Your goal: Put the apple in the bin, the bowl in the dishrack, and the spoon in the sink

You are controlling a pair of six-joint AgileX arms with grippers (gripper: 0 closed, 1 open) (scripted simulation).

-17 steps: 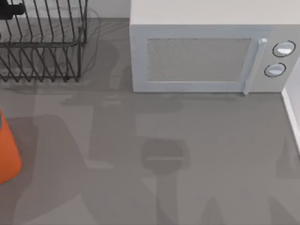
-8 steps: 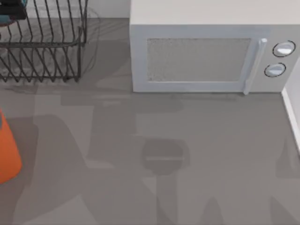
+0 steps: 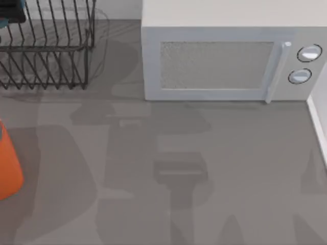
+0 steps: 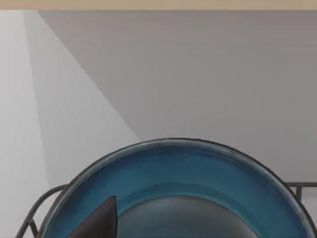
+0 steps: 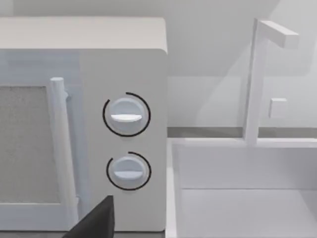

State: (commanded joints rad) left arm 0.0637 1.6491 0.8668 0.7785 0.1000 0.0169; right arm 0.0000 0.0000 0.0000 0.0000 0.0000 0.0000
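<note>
Since a moment ago, shadows have drifted across the grey counter [image 3: 230,153] while the left gripper [image 3: 11,10] edged further over the black wire dishrack [image 3: 51,46]. Its wrist camera shows the deep blue-teal glazed bowl [image 4: 173,173] directly beneath one dark fingertip [image 4: 101,220], above the rack's wire; whether it is clamped I cannot tell. Rightward, the right gripper's fingertip [image 5: 96,220] faces the white microwave [image 5: 99,124] and sink [image 5: 247,198].

One tabletop [image 3: 230,163] is carrying the lot. Standing on it:
- one black wire dishrack [image 3: 46,48];
- one white microwave [image 3: 225,56], showing two round knobs [image 5: 126,115] and one upright door handle [image 5: 60,148];
- one orange bin [image 3: 7,163].

One blue bowl [image 4: 173,173] is showing in the left wrist view. One white sink [image 5: 247,198] with one faucet [image 5: 260,74] is sitting beside the microwave.
</note>
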